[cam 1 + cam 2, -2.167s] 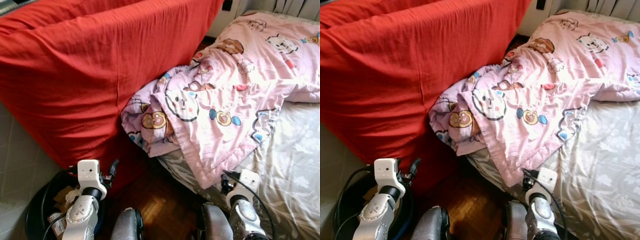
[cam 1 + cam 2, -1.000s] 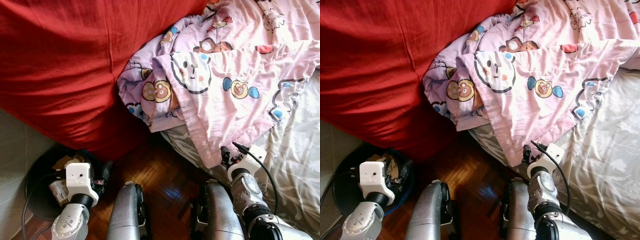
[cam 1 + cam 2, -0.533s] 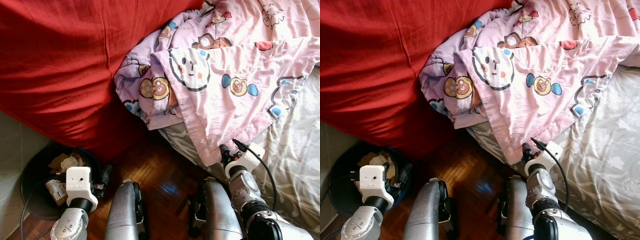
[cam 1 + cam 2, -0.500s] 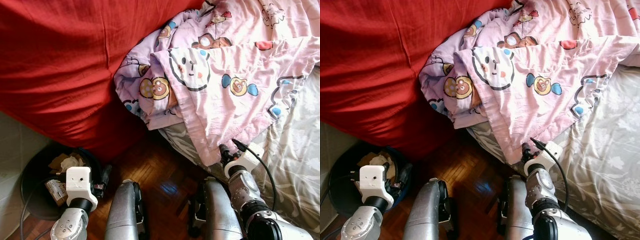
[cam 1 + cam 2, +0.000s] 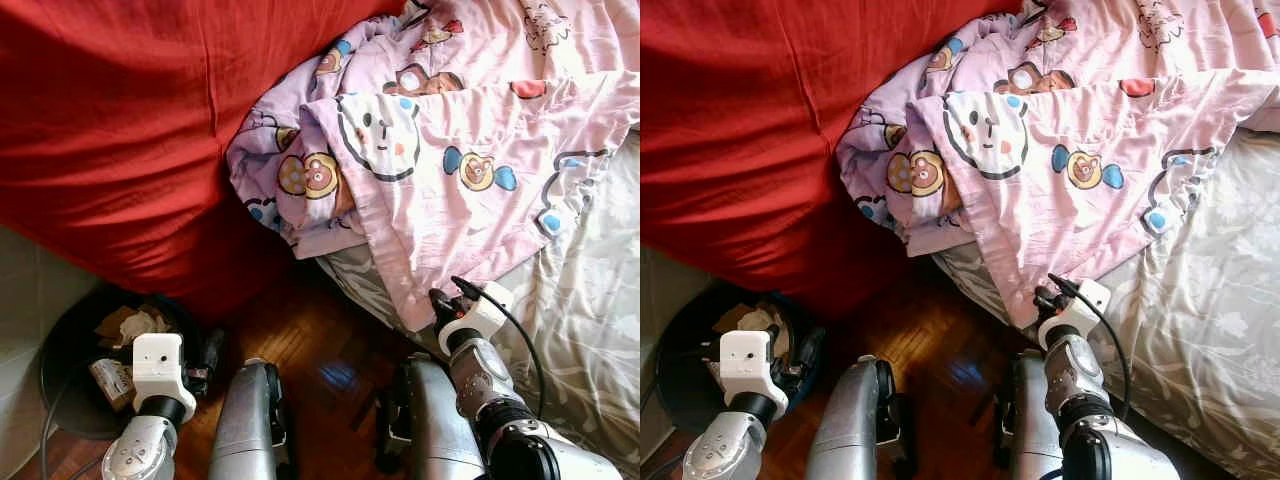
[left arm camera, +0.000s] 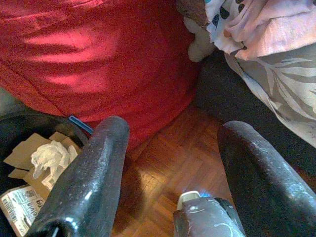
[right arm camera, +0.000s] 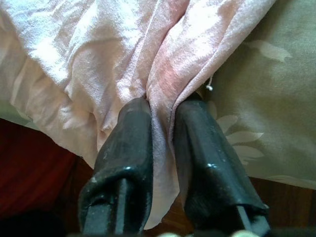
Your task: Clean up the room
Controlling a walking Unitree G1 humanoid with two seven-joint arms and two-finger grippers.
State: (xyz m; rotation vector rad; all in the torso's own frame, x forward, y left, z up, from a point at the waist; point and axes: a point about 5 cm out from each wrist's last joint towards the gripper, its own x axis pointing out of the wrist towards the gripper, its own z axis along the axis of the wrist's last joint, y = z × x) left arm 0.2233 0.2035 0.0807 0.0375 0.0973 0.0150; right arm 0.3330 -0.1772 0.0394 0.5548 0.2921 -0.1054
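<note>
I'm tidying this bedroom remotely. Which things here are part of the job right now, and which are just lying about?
In the job:
- pink quilt, its corner pinched by the right gripper
- bed sheet it lies on

Lying about:
- red cover
- black bin with paper scraps, beside the open left gripper
- wood floor
</note>
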